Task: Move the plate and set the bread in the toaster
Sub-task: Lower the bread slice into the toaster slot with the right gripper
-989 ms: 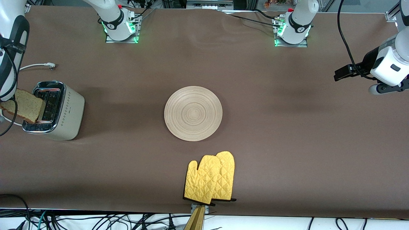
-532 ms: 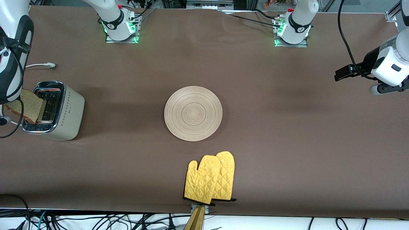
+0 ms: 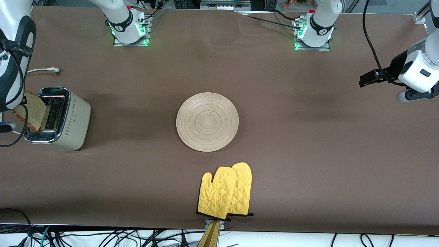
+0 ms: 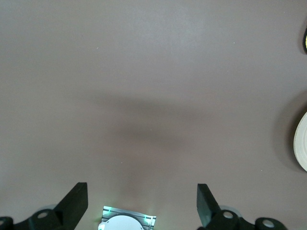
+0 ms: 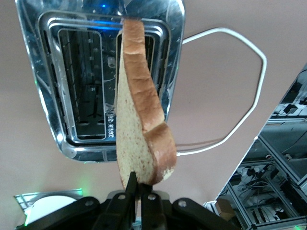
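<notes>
The cream-white toaster stands at the right arm's end of the table, its chrome top and two slots showing in the right wrist view. My right gripper is shut on one edge of the bread. It holds the slice on edge over one toaster slot, and I cannot tell whether the tip is inside. The bread also shows in the front view. The wooden plate lies mid-table, with nothing on it. My left gripper is open and empty, waiting above bare table at the left arm's end.
Two yellow oven mitts lie at the table's edge, nearer the front camera than the plate. The toaster's white cord loops on the table beside it, its plug farther from the camera. The plate's rim shows in the left wrist view.
The right gripper has turned the bread more upright and brought it closer in over the toaster slot. The left arm, plate and mitts have not moved.
</notes>
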`<action>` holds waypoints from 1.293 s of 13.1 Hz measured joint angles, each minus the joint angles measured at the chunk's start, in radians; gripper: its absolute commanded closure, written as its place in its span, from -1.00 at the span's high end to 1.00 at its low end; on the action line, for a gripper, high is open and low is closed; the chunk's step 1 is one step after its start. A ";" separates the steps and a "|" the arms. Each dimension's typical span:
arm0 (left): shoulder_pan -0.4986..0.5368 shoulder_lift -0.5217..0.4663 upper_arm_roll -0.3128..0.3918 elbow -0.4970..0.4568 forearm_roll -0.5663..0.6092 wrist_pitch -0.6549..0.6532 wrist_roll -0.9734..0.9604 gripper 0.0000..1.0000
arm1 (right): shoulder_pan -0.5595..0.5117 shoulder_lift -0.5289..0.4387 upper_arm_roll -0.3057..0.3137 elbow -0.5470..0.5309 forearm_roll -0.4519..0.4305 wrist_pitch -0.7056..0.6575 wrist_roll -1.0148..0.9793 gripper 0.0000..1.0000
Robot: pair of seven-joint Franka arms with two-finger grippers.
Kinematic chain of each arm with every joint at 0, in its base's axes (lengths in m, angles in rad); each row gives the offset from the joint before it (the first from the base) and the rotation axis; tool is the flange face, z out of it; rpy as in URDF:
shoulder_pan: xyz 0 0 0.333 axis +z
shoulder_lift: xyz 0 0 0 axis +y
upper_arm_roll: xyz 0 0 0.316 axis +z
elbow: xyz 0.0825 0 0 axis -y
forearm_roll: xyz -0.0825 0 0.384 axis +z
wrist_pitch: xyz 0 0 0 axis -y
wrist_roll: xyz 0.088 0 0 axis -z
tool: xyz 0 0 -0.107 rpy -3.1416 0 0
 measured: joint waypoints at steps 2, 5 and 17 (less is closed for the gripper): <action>0.000 0.000 0.000 0.000 0.000 0.000 0.000 1.00 | -0.001 0.000 0.001 0.000 0.001 -0.020 0.000 -1.00; 0.000 0.000 0.000 0.000 0.000 0.000 0.000 1.00 | -0.013 0.000 0.000 0.000 0.001 -0.027 0.000 -1.00; 0.001 0.000 0.000 0.000 0.000 0.000 0.000 1.00 | -0.057 0.041 0.000 -0.001 0.015 0.046 -0.015 -1.00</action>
